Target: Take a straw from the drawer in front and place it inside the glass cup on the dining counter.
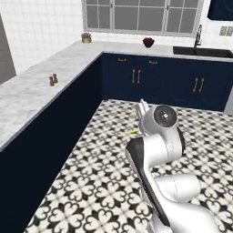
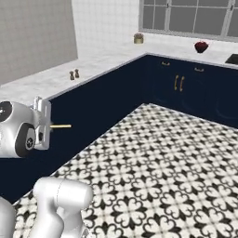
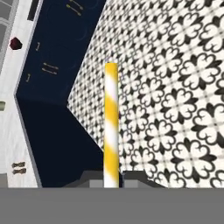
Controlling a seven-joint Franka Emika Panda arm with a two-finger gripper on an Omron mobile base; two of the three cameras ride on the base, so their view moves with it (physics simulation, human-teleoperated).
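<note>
Because the thin yellow-and-white striped straw (image 3: 111,127) must reach a cup on the long white-grey marble dining counter (image 1: 32,95), the gripper (image 3: 112,178) pinches its base, pointing it toward twelve o'clock above the patterned floor (image 3: 175,109).

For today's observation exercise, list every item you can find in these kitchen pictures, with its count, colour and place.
straw: one, yellow with white stripes, sticking out of the gripper, above the floor
shakers: two, brown, on the marble counter
small pot: one, tan, far corner of the counter
bowl: one, dark red, below the window
sink: one, black, with a dark tap, far right
cabinets: navy, brass handles, along the far wall
floor: black-and-white patterned tiles
gripper: one, shut on the straw
</note>
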